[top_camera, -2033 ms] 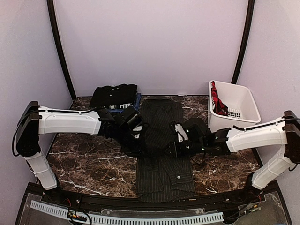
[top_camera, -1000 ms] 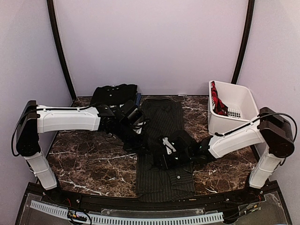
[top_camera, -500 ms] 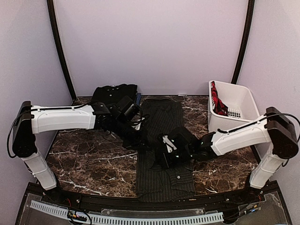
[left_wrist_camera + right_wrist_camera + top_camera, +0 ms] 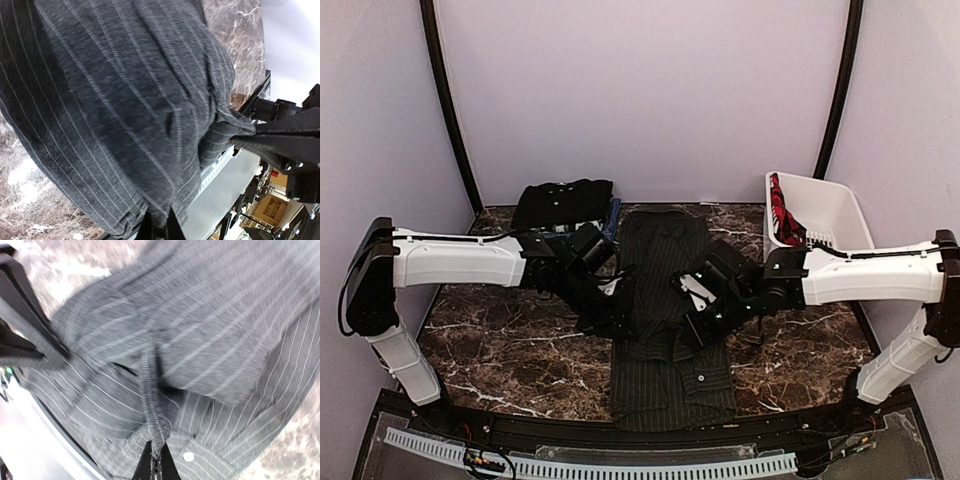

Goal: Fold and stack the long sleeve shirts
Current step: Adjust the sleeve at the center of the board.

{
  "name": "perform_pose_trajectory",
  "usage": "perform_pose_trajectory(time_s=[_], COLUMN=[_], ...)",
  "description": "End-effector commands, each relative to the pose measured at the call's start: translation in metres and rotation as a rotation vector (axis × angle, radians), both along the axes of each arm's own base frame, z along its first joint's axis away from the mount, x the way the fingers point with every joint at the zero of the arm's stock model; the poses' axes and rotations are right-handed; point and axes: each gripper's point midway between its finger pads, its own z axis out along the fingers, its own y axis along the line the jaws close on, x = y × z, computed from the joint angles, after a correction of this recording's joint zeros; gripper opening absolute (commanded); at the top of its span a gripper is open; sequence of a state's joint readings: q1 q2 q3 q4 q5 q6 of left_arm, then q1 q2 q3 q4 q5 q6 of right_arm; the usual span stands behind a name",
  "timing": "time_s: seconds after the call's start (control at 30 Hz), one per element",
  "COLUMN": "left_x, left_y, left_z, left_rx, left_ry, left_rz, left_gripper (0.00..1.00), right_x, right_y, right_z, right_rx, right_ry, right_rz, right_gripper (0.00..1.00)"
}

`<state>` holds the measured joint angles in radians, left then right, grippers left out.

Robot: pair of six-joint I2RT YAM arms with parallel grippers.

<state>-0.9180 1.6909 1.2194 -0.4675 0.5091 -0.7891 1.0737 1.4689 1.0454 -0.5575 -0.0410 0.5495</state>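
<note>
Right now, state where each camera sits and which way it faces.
Top external: above and behind the robot, looking down at the table; left arm and right arm show, meeting over the pinstriped shirt.
Left wrist: on the left arm, looking along the left gripper, pinched on striped cloth.
Right wrist: on the right arm, looking along the right gripper, pinched on a seam.
Shared: all three show the pinstriped shirt.

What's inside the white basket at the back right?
A red and black cloth lies against the left inner wall of the basket, reaching down to its slotted floor. No other item shows; anything beneath that cloth is covered.
</note>
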Motion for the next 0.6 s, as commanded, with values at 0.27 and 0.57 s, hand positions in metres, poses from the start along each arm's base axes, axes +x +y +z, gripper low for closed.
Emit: perform_pose_trajectory(time_s=[0.27,0.57], left_x=[-0.036,-0.04], left_y=[0.024,0.028], left_z=[-0.063,-0.064], left_rx=[0.015,0.0], left_ry=[0.147,0.134], left_rz=[-0.029,-0.038], left_gripper=[0.02,0.13], right_x=[-0.035,-0.032], right_y=[0.026,0.033], right_z=[-0.022,-0.009], right_rx=[-0.008,0.047], right_ry=[0.173,0.154], right_rz=[0.132,0.114], right_gripper=[0.18,0.38])
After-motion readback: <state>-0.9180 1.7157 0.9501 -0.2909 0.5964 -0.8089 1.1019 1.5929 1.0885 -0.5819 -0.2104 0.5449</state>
